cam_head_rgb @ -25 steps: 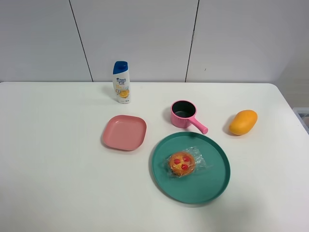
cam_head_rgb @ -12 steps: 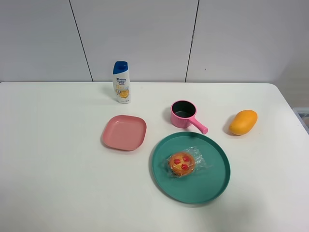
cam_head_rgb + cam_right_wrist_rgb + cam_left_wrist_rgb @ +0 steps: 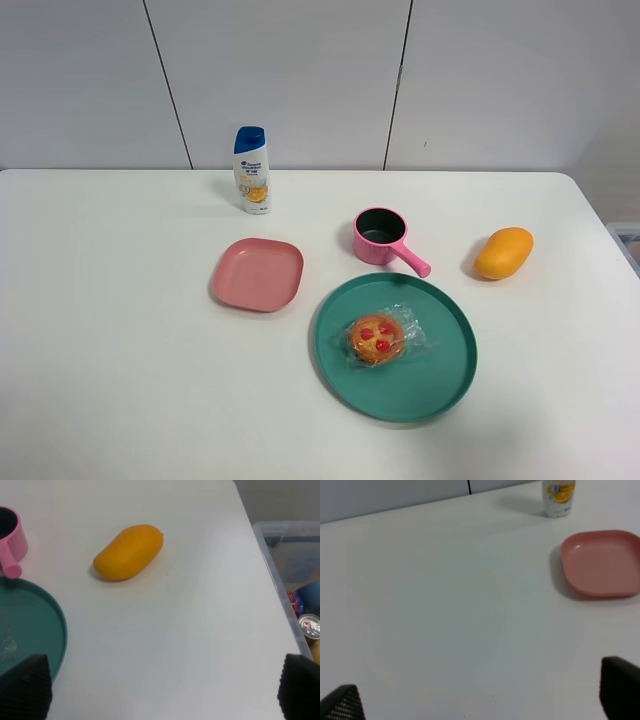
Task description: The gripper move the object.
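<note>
Two grippers show only dark fingertips at the wrist views' edges: the left gripper [image 3: 480, 695] and the right gripper [image 3: 160, 690] both stand wide, holding nothing. On the white table [image 3: 100, 330], a pink plate [image 3: 257, 274] sits at 10 o'clock of the teal tray [image 3: 440, 375]. The wrapped pastry [image 3: 377, 338] lies on that tray, the mango [image 3: 503, 252] at its 2 o'clock.

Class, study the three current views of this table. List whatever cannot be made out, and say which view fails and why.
- Both arms: absent from the high view. Only fingertips show in the left wrist view and in the right, cut by the frame.
- Shampoo bottle: label print too small; top cropped in the left wrist view.
- Wrapped pastry: only a wrapper edge shows in the right wrist view.
- Clear bin: contents cropped at the frame edge.
</note>
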`<state>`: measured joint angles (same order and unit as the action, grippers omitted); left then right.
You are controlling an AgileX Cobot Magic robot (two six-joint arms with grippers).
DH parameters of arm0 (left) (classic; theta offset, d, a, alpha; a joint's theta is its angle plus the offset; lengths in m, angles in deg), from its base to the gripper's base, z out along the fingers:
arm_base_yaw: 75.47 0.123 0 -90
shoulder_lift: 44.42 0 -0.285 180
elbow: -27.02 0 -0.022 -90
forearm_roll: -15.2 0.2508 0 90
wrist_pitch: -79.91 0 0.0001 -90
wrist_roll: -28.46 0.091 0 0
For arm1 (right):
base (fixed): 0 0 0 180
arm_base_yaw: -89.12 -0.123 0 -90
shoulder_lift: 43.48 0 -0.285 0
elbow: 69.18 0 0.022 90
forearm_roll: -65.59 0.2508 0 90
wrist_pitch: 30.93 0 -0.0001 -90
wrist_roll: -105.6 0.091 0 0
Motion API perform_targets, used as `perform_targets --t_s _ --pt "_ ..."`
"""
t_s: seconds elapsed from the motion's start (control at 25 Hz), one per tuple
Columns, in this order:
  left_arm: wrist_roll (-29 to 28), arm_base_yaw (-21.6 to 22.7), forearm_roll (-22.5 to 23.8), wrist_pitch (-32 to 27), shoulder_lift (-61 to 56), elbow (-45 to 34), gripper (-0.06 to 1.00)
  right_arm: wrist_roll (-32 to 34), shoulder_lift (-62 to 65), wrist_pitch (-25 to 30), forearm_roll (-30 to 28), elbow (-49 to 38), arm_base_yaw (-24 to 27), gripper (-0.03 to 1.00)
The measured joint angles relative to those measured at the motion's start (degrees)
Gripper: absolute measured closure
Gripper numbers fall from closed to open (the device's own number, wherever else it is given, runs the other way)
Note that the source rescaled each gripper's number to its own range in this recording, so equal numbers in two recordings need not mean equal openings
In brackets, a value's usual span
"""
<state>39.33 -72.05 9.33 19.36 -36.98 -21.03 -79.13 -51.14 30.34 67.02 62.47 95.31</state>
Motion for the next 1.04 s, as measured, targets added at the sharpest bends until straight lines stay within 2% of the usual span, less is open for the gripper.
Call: perform_targets --t_s 1.04 --pt "-1.96 0.0 0.0 0.0 0.0 0.0 0.06 0.0 0.0 0.0 0.0 0.0 0.0 -0.03"
